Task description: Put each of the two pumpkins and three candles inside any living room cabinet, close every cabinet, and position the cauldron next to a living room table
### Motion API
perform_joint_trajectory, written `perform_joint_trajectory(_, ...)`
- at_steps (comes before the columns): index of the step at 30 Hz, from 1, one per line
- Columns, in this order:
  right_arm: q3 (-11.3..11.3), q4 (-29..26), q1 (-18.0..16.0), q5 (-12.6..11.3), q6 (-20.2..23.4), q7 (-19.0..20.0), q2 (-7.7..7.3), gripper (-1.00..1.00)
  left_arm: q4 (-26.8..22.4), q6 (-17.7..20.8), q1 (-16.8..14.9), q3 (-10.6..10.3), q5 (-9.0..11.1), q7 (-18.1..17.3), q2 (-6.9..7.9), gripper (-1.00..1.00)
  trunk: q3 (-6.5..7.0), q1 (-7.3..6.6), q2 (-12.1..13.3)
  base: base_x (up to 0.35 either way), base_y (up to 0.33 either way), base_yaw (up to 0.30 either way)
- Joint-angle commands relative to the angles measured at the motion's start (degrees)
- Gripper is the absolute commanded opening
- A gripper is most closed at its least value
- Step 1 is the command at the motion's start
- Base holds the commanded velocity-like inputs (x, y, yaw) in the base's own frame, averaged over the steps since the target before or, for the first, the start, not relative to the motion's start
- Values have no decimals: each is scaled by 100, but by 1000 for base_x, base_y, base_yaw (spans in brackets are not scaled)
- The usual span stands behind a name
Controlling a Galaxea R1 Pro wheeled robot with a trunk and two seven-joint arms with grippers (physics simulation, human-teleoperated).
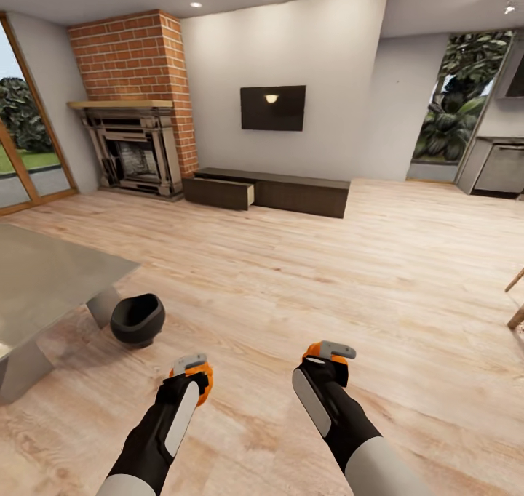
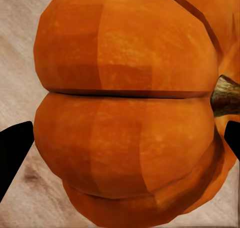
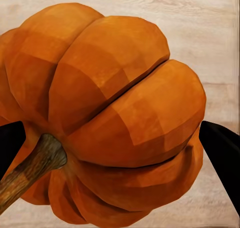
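Each hand, left point(image 1: 193, 374) and right point(image 1: 325, 354), was closed around a small pumpkin point(image 2: 125, 112) point(image 3: 105, 118) above the floor, far from the open cabinet point(image 1: 266, 190); I judge them light, stiff and smooth, best gripped across the ribbed body.

Two arms with pale grey upper sleeves and black forearm housings, each bearing an elongated light grey panel. Left claw point(image 1: 192, 369) and right claw point(image 1: 329, 350): grey-tipped, black fingers point(image 3: 220, 153).

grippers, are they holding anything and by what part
Each holds a pumpkin by its ribbed sides: the left gripper on one pumpkin, the right gripper on the other pumpkin; both stems are free.
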Motion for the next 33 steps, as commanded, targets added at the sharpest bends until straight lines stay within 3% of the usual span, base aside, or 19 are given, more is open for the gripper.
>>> perform_joint_trajectory(1, 13, -3, -7, -1, 44, -35, 0, -100, -10, 16, -3, -4, 33, 60, 0, -100, -5, -1, -3, 52, 0, -278)
perform_joint_trajectory(19, 14, 2, -7, 3, 40, -33, 0, -100, -5, 26, -3, -4, 42, -7, 7, -100, -5, -1, -3, 290, 0, -269)
perform_joint_trajectory(33, 24, -13, -7, 40, 35, -33, 0, -100, -5, 23, -3, -4, 42, -7, 0, -100, -5, -1, -3, 350, 0, -14)
